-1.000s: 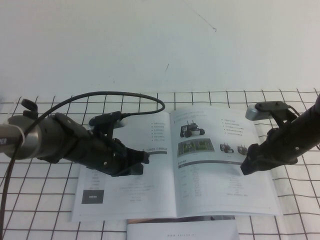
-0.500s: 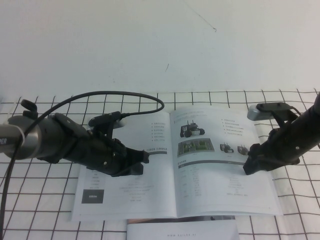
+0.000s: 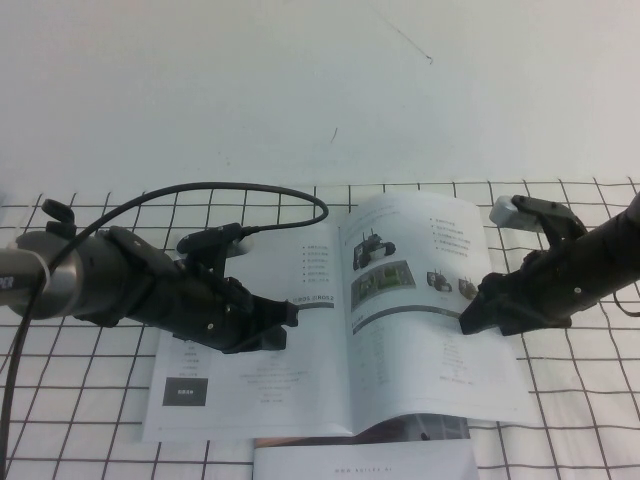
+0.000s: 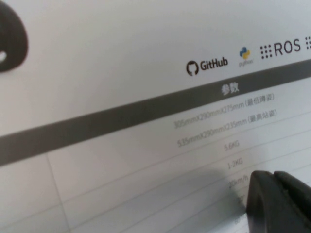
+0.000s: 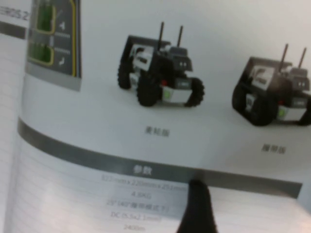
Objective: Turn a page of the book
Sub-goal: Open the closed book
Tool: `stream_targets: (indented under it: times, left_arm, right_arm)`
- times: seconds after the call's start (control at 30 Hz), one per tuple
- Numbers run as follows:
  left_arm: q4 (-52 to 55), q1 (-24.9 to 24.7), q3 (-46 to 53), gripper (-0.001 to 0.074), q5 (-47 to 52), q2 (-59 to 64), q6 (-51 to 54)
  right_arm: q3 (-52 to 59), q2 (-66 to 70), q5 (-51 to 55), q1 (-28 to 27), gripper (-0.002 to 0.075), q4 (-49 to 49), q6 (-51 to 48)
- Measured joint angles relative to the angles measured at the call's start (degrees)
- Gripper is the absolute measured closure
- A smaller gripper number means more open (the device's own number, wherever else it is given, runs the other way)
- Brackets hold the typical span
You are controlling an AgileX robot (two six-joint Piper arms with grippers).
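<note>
The book (image 3: 330, 330) lies open on the checked cloth (image 3: 90, 400), spine running away from the robot. The page (image 3: 430, 320) with robot-car photos is bowed up off the right half, outer edge raised at the right gripper (image 3: 478, 318), which is nearer & pressed against it; whether that gripper is spread or closed can't be told. The spine lies to its left, so the sweep is judged leftward. The left gripper (image 3: 280, 328) is held over the left half, approx. closed, nothing held.
</note>
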Motion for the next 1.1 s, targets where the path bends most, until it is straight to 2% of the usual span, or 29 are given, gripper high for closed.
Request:
stream_targets:
  times: [0.57,1.1]
  left_arm:
    - [0.0,0.0,0.0,0.0737,0.0,0.0,0.0]
    - [0.1,0.0,0.0,0.0738,-0.1,0.0,0.1]
  right_arm:
    - [0.4,0.9,7.1,0.1,0.0220,19.7,-15.7]
    - [0.4,-1.1,9.4,0.4,0.0219,27.6,-18.2]
